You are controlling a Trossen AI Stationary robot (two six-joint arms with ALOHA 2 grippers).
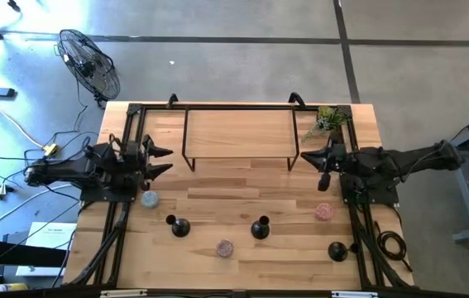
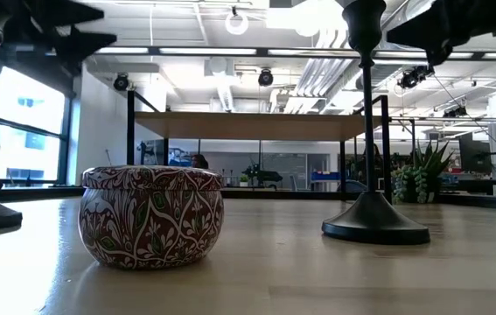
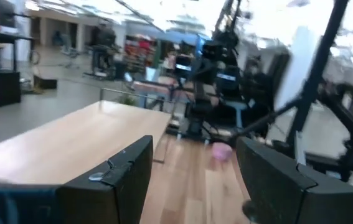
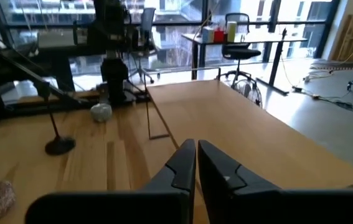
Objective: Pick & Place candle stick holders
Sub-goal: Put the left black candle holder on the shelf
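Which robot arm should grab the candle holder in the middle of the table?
Probably the left gripper: its fingers are open, while the right gripper is shut. The middle candle holder sits between both arms, slightly nearer the right.

Bright daylight, window glare, blurred left wrist view

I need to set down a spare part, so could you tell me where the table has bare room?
The widest bare patch is mid-table, between the raised shelf and the candle stick holders. The front strip is crowded: three holders and a patterned tin.
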